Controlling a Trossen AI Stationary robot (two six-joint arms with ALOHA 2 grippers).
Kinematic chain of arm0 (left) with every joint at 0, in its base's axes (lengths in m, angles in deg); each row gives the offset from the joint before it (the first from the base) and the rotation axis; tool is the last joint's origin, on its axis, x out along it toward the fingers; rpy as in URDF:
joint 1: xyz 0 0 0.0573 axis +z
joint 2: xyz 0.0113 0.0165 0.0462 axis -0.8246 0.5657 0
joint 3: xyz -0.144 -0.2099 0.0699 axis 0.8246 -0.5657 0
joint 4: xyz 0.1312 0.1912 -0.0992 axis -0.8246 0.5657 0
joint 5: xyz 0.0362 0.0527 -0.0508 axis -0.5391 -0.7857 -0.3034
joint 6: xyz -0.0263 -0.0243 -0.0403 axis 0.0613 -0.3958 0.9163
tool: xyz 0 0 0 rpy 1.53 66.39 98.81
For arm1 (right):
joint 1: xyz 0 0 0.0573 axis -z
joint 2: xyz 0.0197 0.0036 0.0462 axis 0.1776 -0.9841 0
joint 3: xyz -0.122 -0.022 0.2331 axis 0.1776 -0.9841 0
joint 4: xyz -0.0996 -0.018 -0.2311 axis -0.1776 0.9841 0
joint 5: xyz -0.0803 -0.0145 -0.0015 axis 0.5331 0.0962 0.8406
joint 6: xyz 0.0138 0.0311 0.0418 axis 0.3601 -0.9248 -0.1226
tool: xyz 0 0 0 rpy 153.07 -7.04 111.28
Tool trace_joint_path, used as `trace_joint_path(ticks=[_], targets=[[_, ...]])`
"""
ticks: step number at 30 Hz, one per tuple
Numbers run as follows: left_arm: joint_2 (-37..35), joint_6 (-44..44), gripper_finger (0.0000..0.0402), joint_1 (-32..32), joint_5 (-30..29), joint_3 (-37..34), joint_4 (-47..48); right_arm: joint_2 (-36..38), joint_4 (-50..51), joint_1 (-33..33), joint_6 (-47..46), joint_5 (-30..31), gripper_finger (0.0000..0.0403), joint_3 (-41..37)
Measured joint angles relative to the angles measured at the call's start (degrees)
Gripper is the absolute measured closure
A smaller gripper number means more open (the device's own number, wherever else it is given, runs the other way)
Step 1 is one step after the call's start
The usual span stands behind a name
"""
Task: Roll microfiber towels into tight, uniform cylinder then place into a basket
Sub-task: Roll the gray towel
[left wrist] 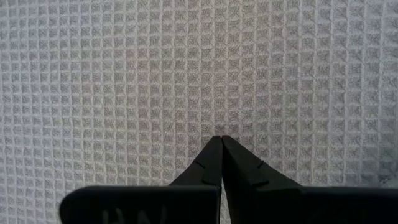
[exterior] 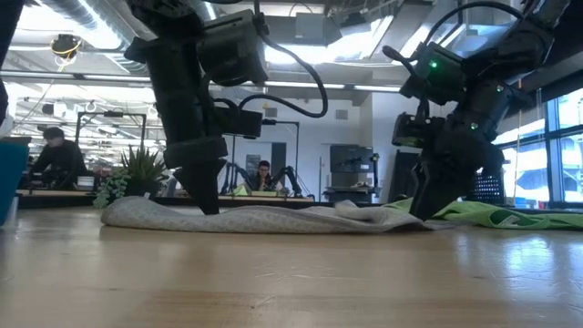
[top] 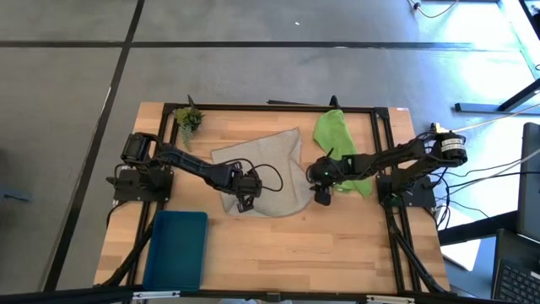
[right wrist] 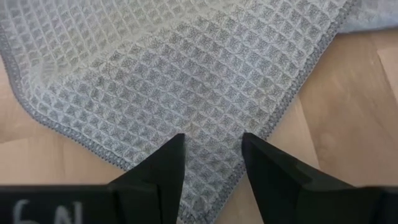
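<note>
The basket (top: pixel 175 249) sits at the tabletop's (top: pixel 295 253) near left corner. The left gripper (top: pixel 245 203) presses down on the grey towel (top: pixel 270 165) spread mid-table, its jaws clenched tip to tip with no cloth between them. The right gripper (top: pixel 322 199) stands over that towel's right corner, jaws released and straddling the cloth. The green towel (top: pixel 333 135) lies just right, under the right arm.

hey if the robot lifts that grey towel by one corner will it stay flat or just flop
Probably flop: the grey towel lies limp, with soft wrinkles and a folded edge in the low view. Its waffle weave should give grip, so it's unlikely to slip from the right tool, open over a corner. It looks thin, likely light; pushing would bunch it.
</note>
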Motion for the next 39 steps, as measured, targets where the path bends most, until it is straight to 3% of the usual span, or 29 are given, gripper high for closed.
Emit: trace_joint_path(ticks=[5,16,26,39], targets=[[-0.02,0.04,0.0401,0.23,0.55,0.00,0.03,-0.14,2.48,0.08,-0.66,-1.78,0.0238,1.60],[-0.12,0.46,0.0401,0.17,1.93,0.04,1.67,-0.48,23.28,-1.00,-6.53,-3.15,0.0237,10.86],[-1.25,1.05,0.0401,0.66,2.10,-0.05,2.29,-0.35,27.60,-2.83,-13.03,-2.34,0.0238,11.39],[-13.03,1.42,0.0401,-1.03,-3.73,-0.20,2.46,-0.28,34.49,-4.19,-14.32,8.17,0.0238,18.07]])
